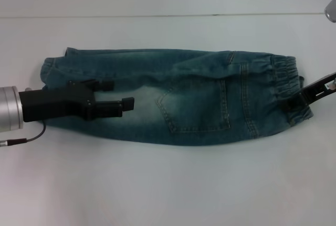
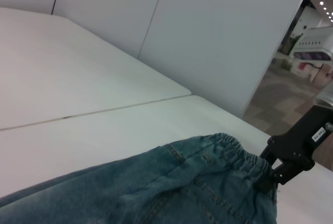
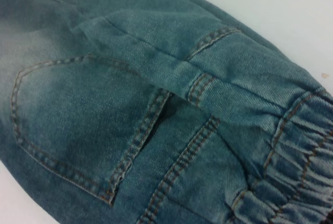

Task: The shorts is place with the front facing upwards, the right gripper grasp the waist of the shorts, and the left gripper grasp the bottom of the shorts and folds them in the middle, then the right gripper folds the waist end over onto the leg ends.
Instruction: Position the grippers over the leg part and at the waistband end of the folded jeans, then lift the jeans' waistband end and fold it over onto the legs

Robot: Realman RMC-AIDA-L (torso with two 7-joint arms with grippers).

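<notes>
The blue-green denim shorts [image 1: 173,97] lie folded lengthwise across the white table, back patch pocket [image 1: 194,108] up, leg ends to the left and gathered waist [image 1: 286,82] to the right. My left gripper [image 1: 118,95] hovers open over the leg end, with nothing between its fingers. My right gripper [image 1: 300,101], the one with the white label, is closing on the waistband's near corner. The left wrist view shows the right gripper [image 2: 271,174] closing on the elastic waist [image 2: 234,154]. In the right wrist view, the pocket [image 3: 67,125] and waistband [image 3: 296,167] fill the picture.
The white table [image 1: 168,184] has a seam line [image 1: 157,15] running across behind the shorts. A thin cable [image 1: 26,138] hangs from my left wrist. White wall panels [image 2: 208,26] stand past the table's far edge.
</notes>
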